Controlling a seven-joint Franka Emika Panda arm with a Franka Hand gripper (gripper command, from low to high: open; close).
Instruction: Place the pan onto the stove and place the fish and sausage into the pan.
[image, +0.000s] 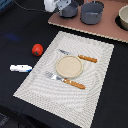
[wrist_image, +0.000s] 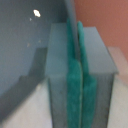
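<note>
The small blue-grey pan (image: 69, 10) stands on the pinkish-brown stove (image: 107, 27) at its corner on the exterior view's left. My gripper (image: 61, 7) is at the pan's left side. In the wrist view my gripper (wrist_image: 75, 31) has its teal pads (wrist_image: 74, 85) pressed together on a thin metal edge of the pan (wrist_image: 27, 50), with the stove (wrist_image: 105, 20) behind. The red sausage (image: 37, 49) and the white and blue fish (image: 20, 68) lie on the dark table, on the exterior view's left of the placemat.
A larger grey pot (image: 92, 13) stands on the stove beside the pan. Another pale pot (image: 123, 19) is at the stove's right end. A woven placemat (image: 95, 75) holds a round plate (image: 68, 66) and orange-handled cutlery (image: 76, 84).
</note>
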